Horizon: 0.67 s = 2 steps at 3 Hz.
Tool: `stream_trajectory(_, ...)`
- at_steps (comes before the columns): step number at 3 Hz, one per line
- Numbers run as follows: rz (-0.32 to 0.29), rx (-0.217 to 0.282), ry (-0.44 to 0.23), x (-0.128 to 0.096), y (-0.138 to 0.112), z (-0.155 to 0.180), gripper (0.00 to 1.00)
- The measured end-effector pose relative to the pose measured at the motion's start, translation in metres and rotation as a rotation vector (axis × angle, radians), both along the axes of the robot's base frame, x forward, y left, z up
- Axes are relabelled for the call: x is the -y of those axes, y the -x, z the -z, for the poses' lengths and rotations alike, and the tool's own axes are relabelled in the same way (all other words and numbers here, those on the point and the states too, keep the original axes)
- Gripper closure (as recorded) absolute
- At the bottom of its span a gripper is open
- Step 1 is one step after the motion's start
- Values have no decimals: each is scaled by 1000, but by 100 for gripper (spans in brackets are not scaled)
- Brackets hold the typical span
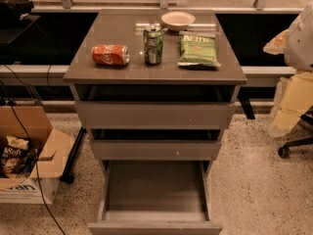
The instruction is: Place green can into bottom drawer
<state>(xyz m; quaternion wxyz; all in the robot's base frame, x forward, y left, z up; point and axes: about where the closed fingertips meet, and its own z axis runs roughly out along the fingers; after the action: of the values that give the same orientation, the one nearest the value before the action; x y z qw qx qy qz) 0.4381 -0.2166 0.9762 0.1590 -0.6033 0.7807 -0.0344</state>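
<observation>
Firstly, item 1, gripper: seen in this view. Only a pale shape [299, 43] at the 3 o'clock edge is shown, judged to be the gripper. The gripper is spread, and nothing is seen to be held.

Item 2, green can [153, 44]: stood upright on the cabinet top [98, 70], near its middle. It is flanked by a red can [110, 54] laid on its side at 9 o'clock and a chip bag [198, 49] laid flat at 3 o'clock. A bowl [178, 19] is set just behind it at 1 o'clock.

Item 3, bottom drawer [155, 190]: pulled well out at 6 o'clock, with nothing lying in it.

Risks, as judged:
- The red can could be nudged and set rolling, or the bag dragged, if the approach is made too wide.
- The green can could be tipped by an off-centre grip, or let slip because of its smooth wall.
- The fronts of the two upper drawers [155, 115] could be struck on the way down.
- The can could be toppled if released onto the drawer's rim.

Surface and room: the cabinet top is grey-brown and smooth, and the floor [254, 190] is speckled. A cardboard box [29, 155] with snack bags and a cable are placed at 8 o'clock, and a chair base [293, 146] at 4 o'clock.
</observation>
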Motion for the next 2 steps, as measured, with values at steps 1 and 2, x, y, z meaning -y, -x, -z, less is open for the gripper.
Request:
stream_trajectory(1,0,0,0,0,0,0,0)
stream_trajectory(2,-13,25,-57,-16,-13,-4,0)
